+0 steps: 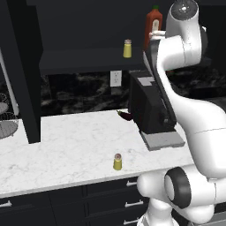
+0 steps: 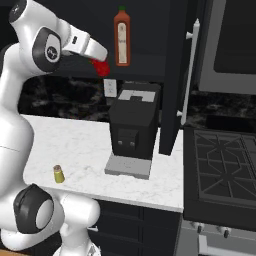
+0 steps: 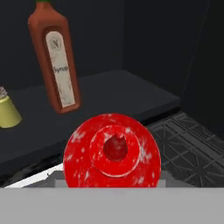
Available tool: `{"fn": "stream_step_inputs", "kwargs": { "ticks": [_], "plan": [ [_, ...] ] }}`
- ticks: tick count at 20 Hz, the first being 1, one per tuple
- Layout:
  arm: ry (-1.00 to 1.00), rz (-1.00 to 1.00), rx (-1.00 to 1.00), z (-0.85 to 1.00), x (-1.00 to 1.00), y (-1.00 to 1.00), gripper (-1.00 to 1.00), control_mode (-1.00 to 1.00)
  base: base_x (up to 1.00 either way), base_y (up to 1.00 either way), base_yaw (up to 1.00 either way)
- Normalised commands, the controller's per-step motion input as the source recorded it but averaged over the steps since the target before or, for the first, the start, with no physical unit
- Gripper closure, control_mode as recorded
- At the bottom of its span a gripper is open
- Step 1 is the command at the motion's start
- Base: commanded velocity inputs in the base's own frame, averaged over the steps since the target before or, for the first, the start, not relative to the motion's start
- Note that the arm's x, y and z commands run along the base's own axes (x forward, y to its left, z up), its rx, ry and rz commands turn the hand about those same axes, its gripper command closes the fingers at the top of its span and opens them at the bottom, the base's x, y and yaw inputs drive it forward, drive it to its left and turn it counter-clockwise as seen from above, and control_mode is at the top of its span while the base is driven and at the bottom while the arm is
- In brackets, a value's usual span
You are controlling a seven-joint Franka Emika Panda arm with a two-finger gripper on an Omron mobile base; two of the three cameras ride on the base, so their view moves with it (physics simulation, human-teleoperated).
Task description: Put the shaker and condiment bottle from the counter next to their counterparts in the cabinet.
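My gripper (image 2: 100, 64) is shut on the condiment bottle (image 2: 102, 68), a small all-red squeeze bottle, and holds it in the air in front of the cabinet shelf (image 3: 109, 94). In the hand view the condiment bottle (image 3: 112, 151) faces the camera end on and hides my fingertips. On the shelf stand the counterparts: a tall orange-red bottle (image 3: 57, 65) with a pale label, and a yellow shaker (image 3: 8, 111) to its left. The held bottle is lower than the tall bottle (image 2: 121, 37) and to its left. The shaker (image 1: 117, 162) stands upright on the marble counter (image 1: 66, 145) near its front edge.
A black coffee machine (image 2: 134, 125) stands on the counter under the cabinet, with a dark eggplant-like thing (image 1: 126, 115) behind it. An open cabinet door panel (image 2: 172, 75) hangs right of the machine. A stove (image 2: 220, 170) lies at the right. Wire racks (image 1: 6, 126) sit far left.
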Motion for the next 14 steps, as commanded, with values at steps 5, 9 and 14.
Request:
{"fn": "stream_step_inputs", "kwargs": {
  "ticks": [5, 9, 14],
  "plan": [
    [-0.38, 0.00, -0.15, 0.00, 0.00, 0.00, 1.00, -1.00, 0.00, 0.00, 0.00],
    [-0.13, 0.00, -0.01, 0.00, 0.13, -0.01, 1.00, -1.00, 0.00, 0.00, 0.00],
    [0.04, 0.00, 0.09, 0.00, 0.38, -0.03, 1.00, -1.00, 0.00, 0.00, 0.00]
  ]
}}
